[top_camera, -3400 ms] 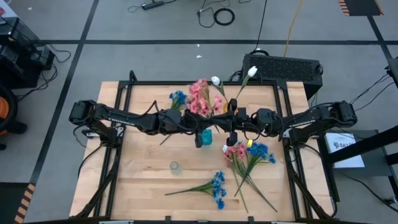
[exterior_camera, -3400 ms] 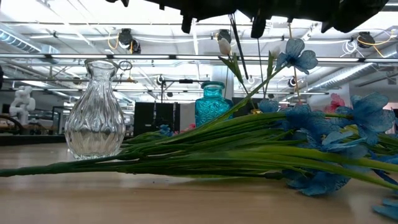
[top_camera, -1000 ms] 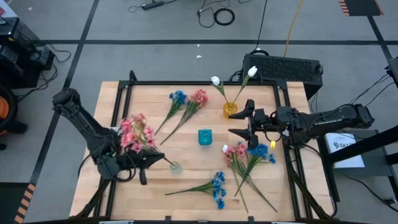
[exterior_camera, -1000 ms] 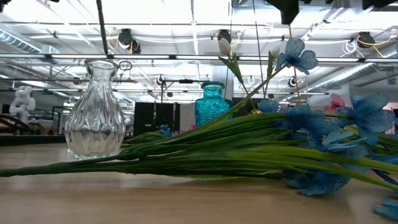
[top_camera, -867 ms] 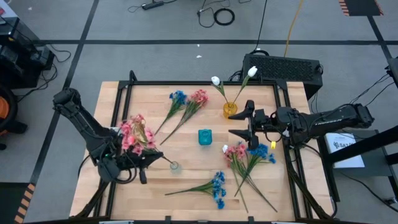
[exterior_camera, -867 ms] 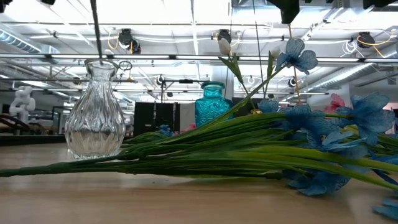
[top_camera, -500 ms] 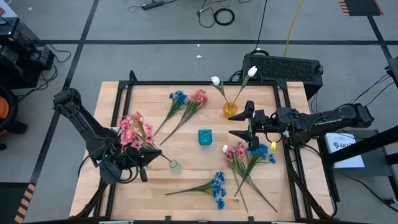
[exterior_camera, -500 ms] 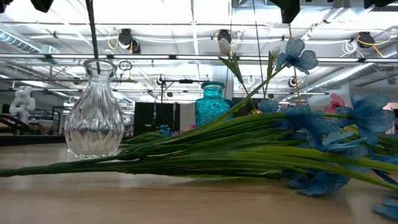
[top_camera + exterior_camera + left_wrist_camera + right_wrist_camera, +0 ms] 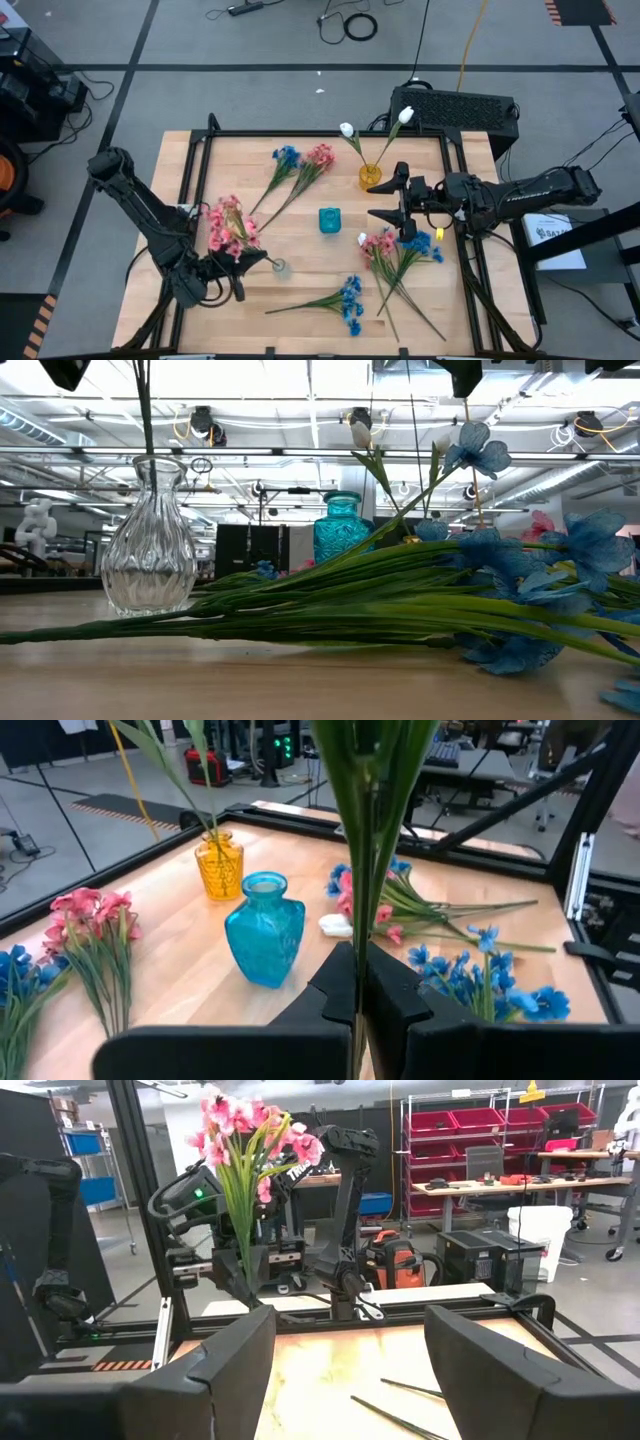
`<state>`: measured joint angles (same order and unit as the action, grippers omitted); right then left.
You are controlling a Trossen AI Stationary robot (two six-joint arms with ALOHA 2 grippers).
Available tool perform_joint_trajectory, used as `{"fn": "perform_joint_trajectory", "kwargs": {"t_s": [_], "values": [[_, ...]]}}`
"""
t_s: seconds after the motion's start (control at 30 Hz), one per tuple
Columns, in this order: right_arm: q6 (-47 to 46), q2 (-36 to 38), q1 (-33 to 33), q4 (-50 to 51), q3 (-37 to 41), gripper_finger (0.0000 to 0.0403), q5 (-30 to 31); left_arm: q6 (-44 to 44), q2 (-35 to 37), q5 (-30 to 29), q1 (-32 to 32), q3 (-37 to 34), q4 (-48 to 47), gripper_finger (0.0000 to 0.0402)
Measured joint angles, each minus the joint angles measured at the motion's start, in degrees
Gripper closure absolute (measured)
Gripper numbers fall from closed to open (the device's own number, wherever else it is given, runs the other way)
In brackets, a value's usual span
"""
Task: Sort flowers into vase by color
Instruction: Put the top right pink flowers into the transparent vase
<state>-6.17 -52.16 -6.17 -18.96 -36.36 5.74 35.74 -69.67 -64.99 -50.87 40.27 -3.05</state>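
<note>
My left gripper [image 9: 242, 266] is shut on a pink flower spray [image 9: 228, 225] at the table's near left. The spray's green stem [image 9: 145, 410] runs down to the mouth of the clear glass vase [image 9: 150, 535]. The vase also shows from above [image 9: 281, 267]. My right gripper [image 9: 398, 200] hovers open and empty over the table's right half, near the amber vase [image 9: 370, 176] that holds white buds [image 9: 346, 130]. A teal vase [image 9: 330, 220] stands at the middle. More flowers lie flat on the table. My left gripper pinches the pink spray's bundle of green stems [image 9: 358, 945] between its two fingers, below the leaves and blossoms. The fingers come nearly level from the table's left and lie across the stems. The spray stands almost upright, blossoms up, its lower end at the clear vase's mouth [image 9: 152, 460].
A blue spray [image 9: 286, 158] and a pink spray [image 9: 320, 158] lie at the far middle. A mixed pink and blue heap [image 9: 395, 250] lies at the right, and a blue spray [image 9: 345, 298] near the front. Black frame rails [image 9: 200, 150] border the table.
My left gripper has sunk and moved from the table's middle to its near left with the pink spray, still shut on it. The stem has come down from above the clear vase into its mouth. My right arm has moved a little to the right and opened its gripper.
</note>
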Motion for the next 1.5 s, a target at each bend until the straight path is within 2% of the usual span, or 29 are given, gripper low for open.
{"fn": "perform_joint_trajectory", "kwargs": {"t_s": [0.27,0.57,0.77,1.0,1.3,1.5], "values": [[0.0,0.0,0.0,0.0,0.0,0.0154,0.0,-0.04,-3.39,0.04,0.11,0.02,1.3,0.0385],[0.0,0.0,0.0,0.02,0.0,0.0154,0.02,-0.07,-3.64,0.04,0.11,0.02,2.16,0.0282],[0.0,0.0,0.0,0.04,0.0,0.0154,0.02,-0.08,-3.62,0.82,0.11,0.02,2.38,0.0233],[0.0,0.0,0.0,0.07,0.0,0.0154,0.01,-0.01,-3.47,6.38,0.11,0.04,2.66,0.0189],[0.0,0.0,0.0,0.09,0.0,0.0154,0.0,0.09,1.09,10.03,-1.94,0.07,-1.04,0.0128],[0.22,0.0,0.0,0.2,0.0,0.0154,0.0,7.84,6.68,14.33,-4.07,0.09,-10.41,0.0111]]}}
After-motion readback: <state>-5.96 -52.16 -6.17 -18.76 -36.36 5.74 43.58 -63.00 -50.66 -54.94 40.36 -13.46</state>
